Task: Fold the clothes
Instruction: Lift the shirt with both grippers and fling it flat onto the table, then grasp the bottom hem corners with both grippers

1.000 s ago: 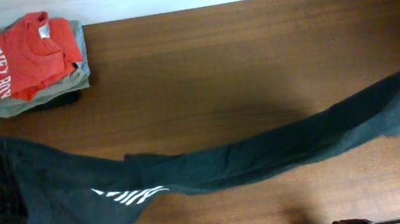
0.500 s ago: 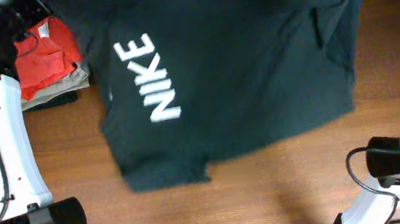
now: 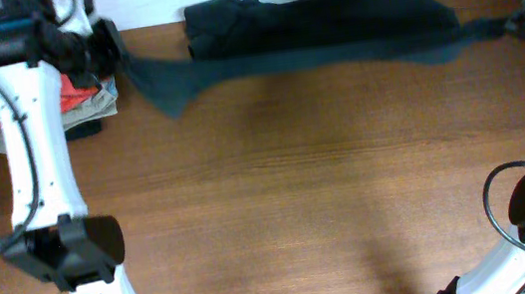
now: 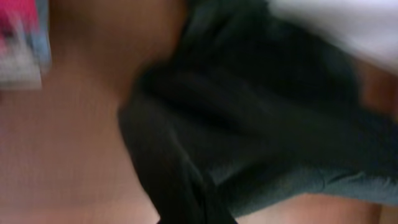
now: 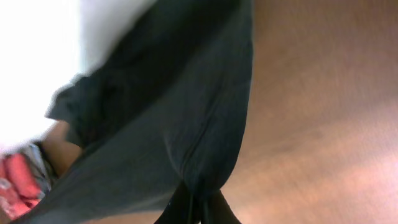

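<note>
- t-shirt (image 3: 318, 25): very dark green, almost black.
- table (image 3: 297, 183): reddish-brown, fine wood grain.
- folded shirt (image 3: 77, 85) at ten o'clock: red.
- garment (image 3: 97, 106) beneath it: grey-olive.
- left arm (image 3: 39, 164): white, black joints.

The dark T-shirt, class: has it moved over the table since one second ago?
Yes. The T-shirt went from the near side of the table to its far edge, now stretched level with the folded pile.

Brown wooden table (image 3: 297, 183) runs right across the frame. Upper left, a folded pile sits on it: red shirt (image 3: 79, 86) on top of a grey-olive garment (image 3: 99, 107), half hidden. Along the top edge a dark T-shirt (image 3: 328, 23) stretches across. Lifted, not resting.
</note>
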Controlling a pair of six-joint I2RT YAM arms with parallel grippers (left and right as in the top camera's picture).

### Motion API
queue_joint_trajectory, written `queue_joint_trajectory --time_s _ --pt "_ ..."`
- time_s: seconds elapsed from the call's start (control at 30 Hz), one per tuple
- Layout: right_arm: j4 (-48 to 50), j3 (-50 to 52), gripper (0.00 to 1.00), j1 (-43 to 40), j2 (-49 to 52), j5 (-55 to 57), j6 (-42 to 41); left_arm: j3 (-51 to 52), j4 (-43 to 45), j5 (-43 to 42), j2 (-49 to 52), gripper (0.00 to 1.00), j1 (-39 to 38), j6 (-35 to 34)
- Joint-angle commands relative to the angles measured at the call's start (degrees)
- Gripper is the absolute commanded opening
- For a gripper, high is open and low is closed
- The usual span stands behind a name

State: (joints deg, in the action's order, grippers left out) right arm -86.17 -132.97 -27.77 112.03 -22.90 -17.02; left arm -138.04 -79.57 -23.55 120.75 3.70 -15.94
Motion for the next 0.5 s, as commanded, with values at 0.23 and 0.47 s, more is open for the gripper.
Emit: queue_joint_trajectory --time_s 0.23,0.47 --pt "-4.6 20.0 0.04 -0.5 -2.1 2.8 6.5 4.1 -17.2 12.9 -3.5 0.01 0.3 3.3" --pt "-4.6 20.2 0.04 -6.1 -3.0 8.3 4.5 41.0 -8.7 12.2 -24.7 0.01 -2.2 3.2"
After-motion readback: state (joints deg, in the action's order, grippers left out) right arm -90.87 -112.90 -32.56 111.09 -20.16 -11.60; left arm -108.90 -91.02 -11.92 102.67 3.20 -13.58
